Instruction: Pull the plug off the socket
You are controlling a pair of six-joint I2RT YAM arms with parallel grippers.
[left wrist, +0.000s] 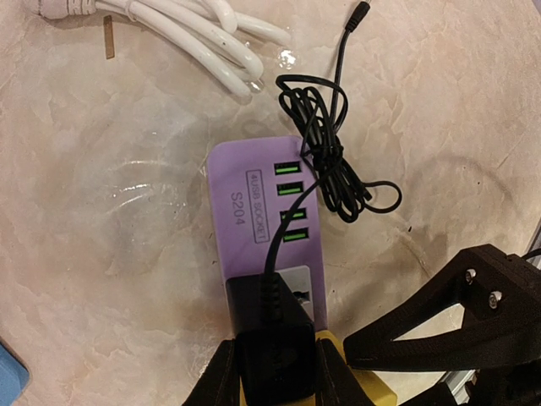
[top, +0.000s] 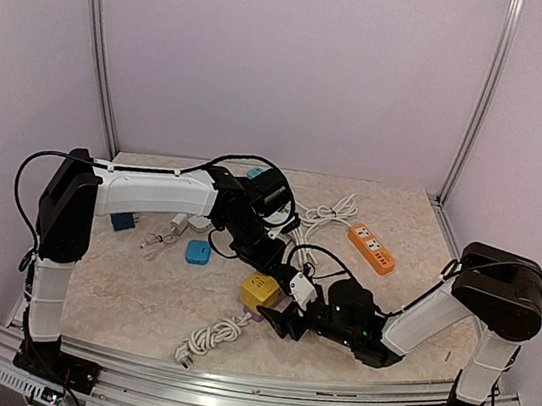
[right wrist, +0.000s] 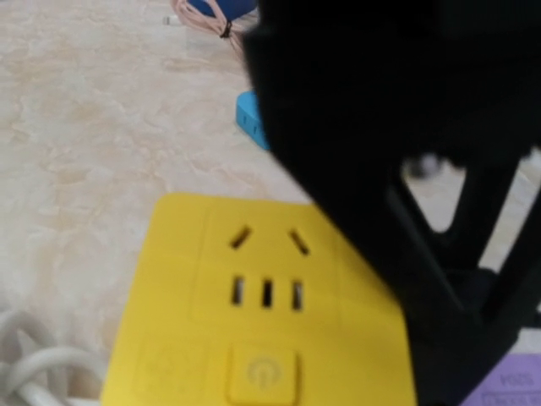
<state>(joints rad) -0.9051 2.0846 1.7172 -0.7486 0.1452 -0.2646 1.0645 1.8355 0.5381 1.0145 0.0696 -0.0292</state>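
The plug (left wrist: 269,326), seated in the purple socket (left wrist: 254,203) on the tabletop (left wrist: 101,237), is clamped in your left gripper (left wrist: 275,376), so the socket may lift with it unless your right gripper (top: 285,321), which is open, though whether it is closing I cannot tell, pins it.

we've got a beige marbled table top (top: 137,295). landmark: the yellow socket cube (top: 260,290). the purple usb socket strip (left wrist: 262,220) lies flat, touching it. a white coiled cable (top: 212,336) sits near-left of it. a blue adapter (top: 198,251) is far-left, with a dark blue block (top: 123,221) further left. a loose white cord (top: 325,214) lies behind it, and an orange power strip (top: 371,248) is well apart, far-right.
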